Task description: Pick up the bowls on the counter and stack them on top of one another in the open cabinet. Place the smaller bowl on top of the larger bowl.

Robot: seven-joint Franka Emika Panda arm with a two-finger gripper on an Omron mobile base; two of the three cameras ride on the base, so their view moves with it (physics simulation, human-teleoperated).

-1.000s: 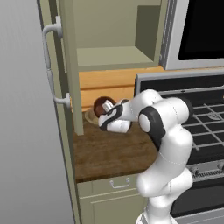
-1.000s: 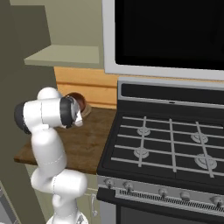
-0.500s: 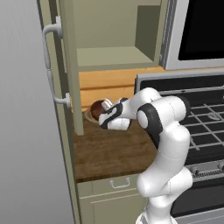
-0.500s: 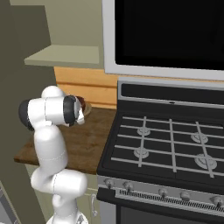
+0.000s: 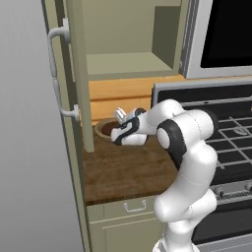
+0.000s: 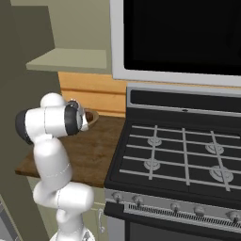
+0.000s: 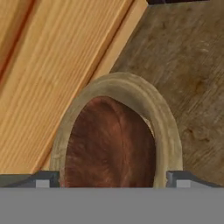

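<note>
The smaller bowl (image 7: 111, 146), dark reddish-brown, sits inside the larger bowl (image 7: 164, 127), whose light tan rim rings it. Both rest on the counter (image 7: 188, 57) against the orange wooden back wall. My gripper (image 7: 111, 178) hovers just above them, open, with its fingertips (image 7: 43, 178) wide apart on either side of the stack and nothing held. In the left base view the gripper (image 5: 119, 117) is over the larger bowl (image 5: 104, 128), left of the stove. The cabinet (image 5: 130, 64) stands open above, its shelf bare. In the right base view the larger bowl (image 6: 92, 116) peeks out behind the arm.
The open cabinet door (image 5: 78, 74) with its white handle (image 5: 58, 74) hangs just left of the bowls. A black stovetop (image 6: 179, 155) borders the counter (image 5: 128, 167) on the right, with a microwave (image 6: 183, 33) above it. Beige drawers (image 5: 130, 206) lie below.
The gripper has gone from shut to wide open. The smaller bowl it held over the tan bowl now rests inside it. The hand has shifted slightly.
</note>
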